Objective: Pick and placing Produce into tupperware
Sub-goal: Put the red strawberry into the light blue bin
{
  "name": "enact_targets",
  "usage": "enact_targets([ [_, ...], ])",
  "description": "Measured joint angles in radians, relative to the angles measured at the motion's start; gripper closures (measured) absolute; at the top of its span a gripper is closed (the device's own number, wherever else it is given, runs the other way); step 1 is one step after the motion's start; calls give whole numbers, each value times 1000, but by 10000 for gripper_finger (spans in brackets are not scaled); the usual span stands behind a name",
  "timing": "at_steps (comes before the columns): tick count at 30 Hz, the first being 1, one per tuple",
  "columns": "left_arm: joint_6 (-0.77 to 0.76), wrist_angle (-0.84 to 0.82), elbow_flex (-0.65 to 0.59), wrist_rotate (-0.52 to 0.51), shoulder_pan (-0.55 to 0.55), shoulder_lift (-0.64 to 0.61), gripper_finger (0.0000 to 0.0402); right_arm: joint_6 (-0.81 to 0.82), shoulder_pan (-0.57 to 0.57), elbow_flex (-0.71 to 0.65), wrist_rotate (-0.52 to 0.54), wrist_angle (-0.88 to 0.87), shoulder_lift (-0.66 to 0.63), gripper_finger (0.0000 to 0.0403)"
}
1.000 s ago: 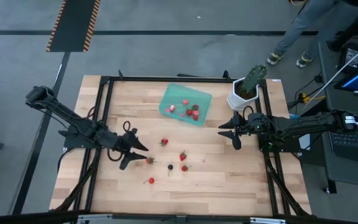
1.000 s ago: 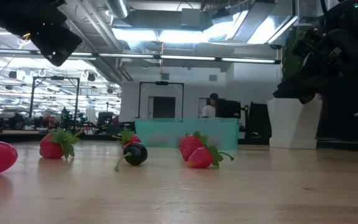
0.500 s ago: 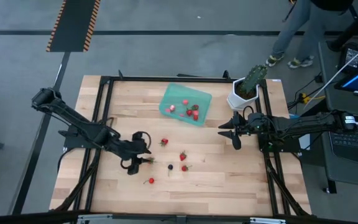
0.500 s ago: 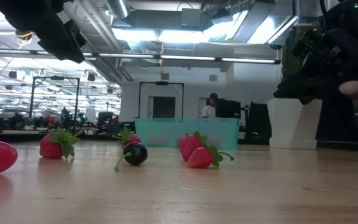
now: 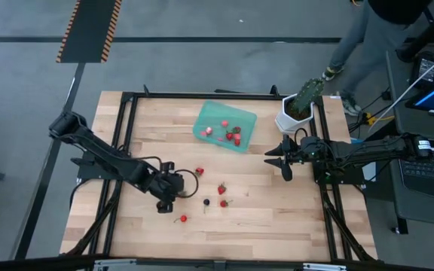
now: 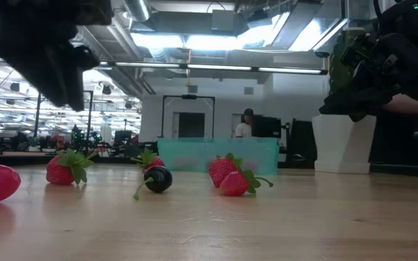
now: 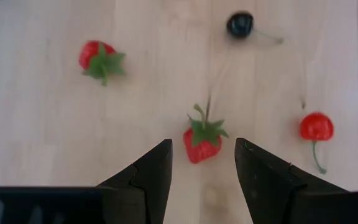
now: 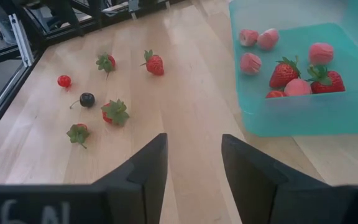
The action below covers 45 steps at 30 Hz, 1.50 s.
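Red strawberry [image 7: 201, 142] (green-topped) between parted fingers of left gripper [image 7: 202, 163], untouched on wood table [image 5: 277, 218]. Teal tupperware [image 5: 206, 120] at twelve o'clock; right gripper [image 5: 274, 159], spread and empty, at three o'clock.

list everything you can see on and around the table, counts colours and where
tupperware: one, translucent teal, far middle of the table
berries in the tupperware: about seven, red and pale pink
loose strawberries: four, red with green tops, table centre
dark berry: one, blackish, among the strawberries
round red berry: one, nearest the front edge
cactus plant: one, green, in a white pot, far right corner
person: one, standing beyond the far right corner
left gripper: open, fingers straddling a strawberry
right gripper: open, waiting at the right side
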Motion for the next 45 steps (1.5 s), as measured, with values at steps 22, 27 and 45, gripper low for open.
enact_targets([
  [22,1,33,0,58,4,153,237,-1,0,0,0,0,0,249],
  [27,11,67,0,25,20,180,237,-1,0,0,0,3,0,249],
  [45,1,69,0,113,37,187,237,-2,0,0,0,3,0,249],
])
